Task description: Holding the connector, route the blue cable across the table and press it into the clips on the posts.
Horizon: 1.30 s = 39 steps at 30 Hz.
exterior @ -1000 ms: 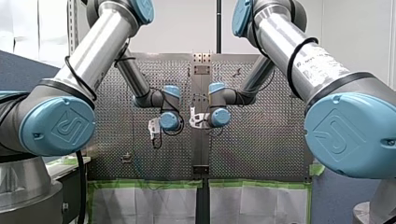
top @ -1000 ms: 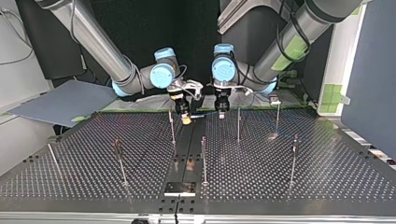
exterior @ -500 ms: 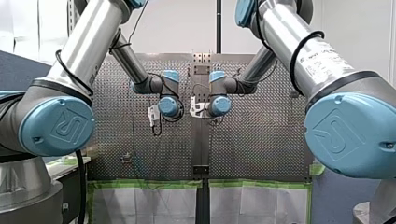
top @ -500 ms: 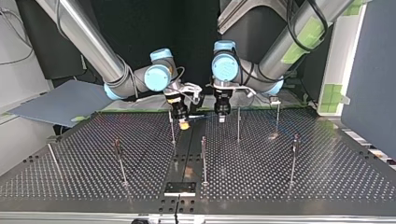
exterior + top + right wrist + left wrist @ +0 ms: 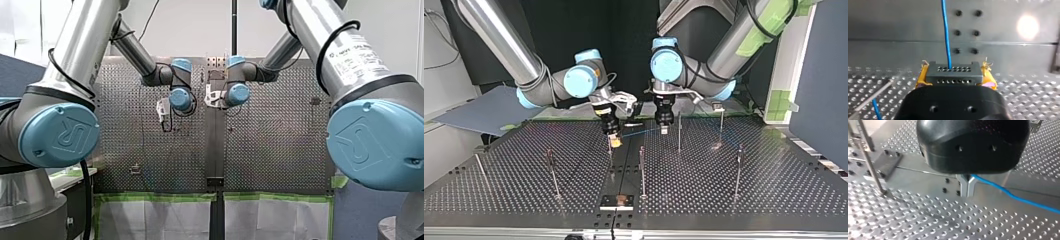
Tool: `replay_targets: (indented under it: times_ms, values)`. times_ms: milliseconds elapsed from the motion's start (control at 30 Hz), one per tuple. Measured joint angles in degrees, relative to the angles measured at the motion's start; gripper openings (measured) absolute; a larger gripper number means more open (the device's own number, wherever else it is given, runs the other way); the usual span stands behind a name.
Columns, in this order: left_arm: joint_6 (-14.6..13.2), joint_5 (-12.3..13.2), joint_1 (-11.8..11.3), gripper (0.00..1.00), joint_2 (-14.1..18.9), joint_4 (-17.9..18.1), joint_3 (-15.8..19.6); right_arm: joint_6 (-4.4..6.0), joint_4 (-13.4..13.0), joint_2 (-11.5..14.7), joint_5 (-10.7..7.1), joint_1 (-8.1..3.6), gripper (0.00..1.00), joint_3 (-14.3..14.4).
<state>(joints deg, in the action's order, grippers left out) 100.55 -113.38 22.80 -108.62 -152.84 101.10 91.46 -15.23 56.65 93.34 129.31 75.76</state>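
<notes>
Perforated table: thin posts stand well apart, with broad lanes of plate between them out to the near and side edges in the top view. The right gripper, close by one post, pinches the connector between yellow pads. The left gripper, metal fingers pressed together, grips the blue cable, which runs straight between the two grippers above the table.
</notes>
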Motion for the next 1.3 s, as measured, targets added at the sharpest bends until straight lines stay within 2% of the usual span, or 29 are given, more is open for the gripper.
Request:
replay_targets:
  times_ms: [300, 600, 1067, 1167, 1300]
  values:
    - [0.0, -0.7, 0.4, 0.00, 4.5, -0.8, 1.7, 0.26, 2.2, 4.4, 0.03, 0.01, 0.00, 0.5]
    - [0.0, -0.7, 0.2, 0.00, 8.3, -0.6, 2.0, 0.29, 3.5, 9.0, 0.04, -0.21, 0.00, 1.6]
    - [0.0, -0.5, -0.1, 0.00, 9.0, -0.9, -0.1, -0.02, 4.8, 16.1, -0.01, -1.42, 0.00, 1.9]
    - [0.2, -0.1, -0.3, 0.00, 9.0, -1.0, -0.8, -0.03, 4.8, 16.6, -0.09, -1.63, 0.00, 1.9]
    - [0.3, 0.5, -0.9, 0.00, 9.0, -1.1, -1.9, -0.06, 4.8, 15.8, -0.26, -1.93, 0.00, 1.9]
